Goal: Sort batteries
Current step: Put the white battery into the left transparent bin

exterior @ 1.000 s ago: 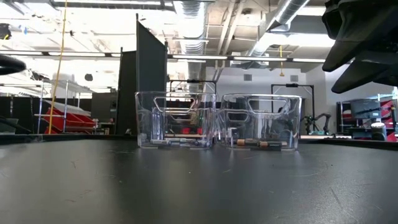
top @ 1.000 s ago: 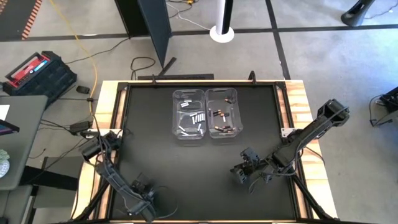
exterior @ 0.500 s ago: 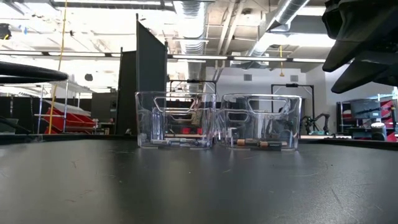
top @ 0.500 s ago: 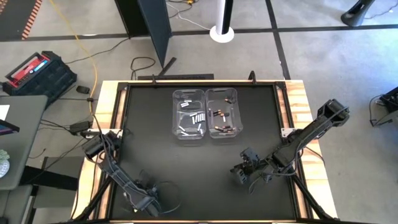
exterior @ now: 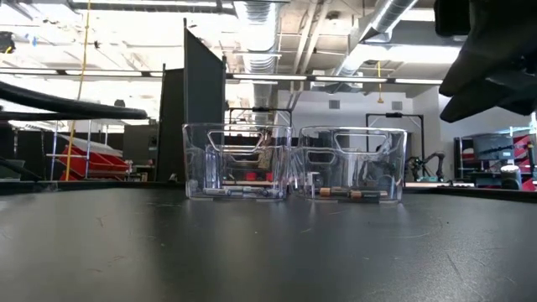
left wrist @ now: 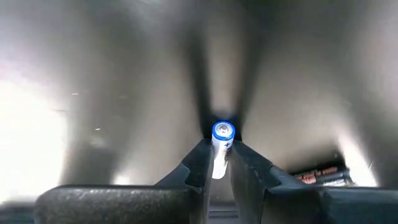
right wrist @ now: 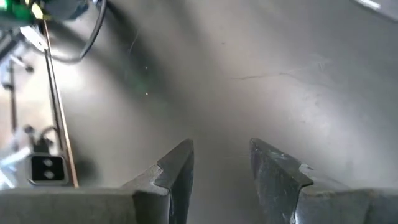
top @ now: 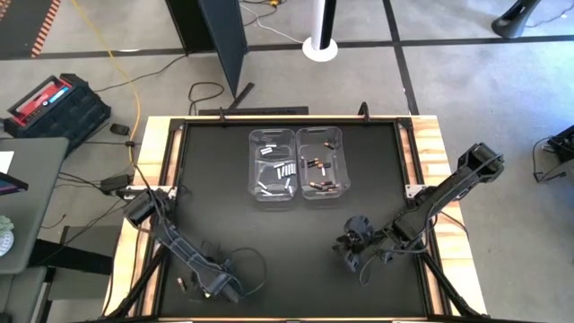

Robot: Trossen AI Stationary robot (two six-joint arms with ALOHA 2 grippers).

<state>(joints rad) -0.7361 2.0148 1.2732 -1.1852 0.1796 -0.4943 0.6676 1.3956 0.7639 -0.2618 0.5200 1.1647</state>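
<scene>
From above, the left tool (top: 218,285) sits at the surface's (top: 215,215) near edge, far from the bins (top: 296,164); its wrist view shows it clamped on a silvery battery (left wrist: 221,149), so carry it level; the right tool (right wrist: 221,163) waits apart, empty.

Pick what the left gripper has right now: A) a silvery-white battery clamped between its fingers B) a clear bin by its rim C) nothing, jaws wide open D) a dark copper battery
A: the left wrist view shows the left gripper shut on a silvery-white battery with a blue-ringed end, poking out between the fingers.
</scene>
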